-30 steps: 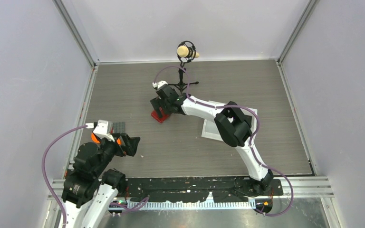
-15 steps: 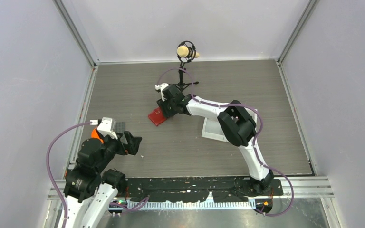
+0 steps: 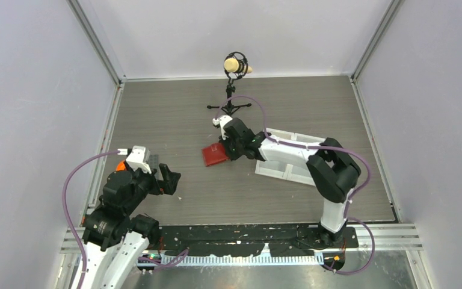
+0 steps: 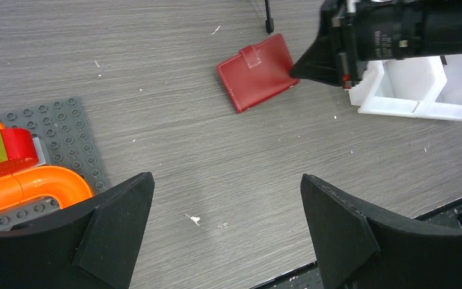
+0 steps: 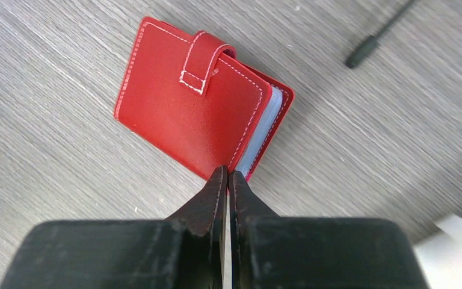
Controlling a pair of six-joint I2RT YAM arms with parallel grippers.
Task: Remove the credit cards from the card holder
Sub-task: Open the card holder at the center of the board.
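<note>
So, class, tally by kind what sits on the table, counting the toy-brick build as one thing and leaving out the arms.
card holder: 1
white tray: 1
microphone on stand: 1
toy-brick build: 1
Total: 4

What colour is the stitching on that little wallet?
White, on the red card holder; right wrist view.

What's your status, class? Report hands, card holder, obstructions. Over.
Left hand open, empty. Right hand shut, tips at card holder corner. Holder closed, strap fastened. Nothing lying on it.
</note>
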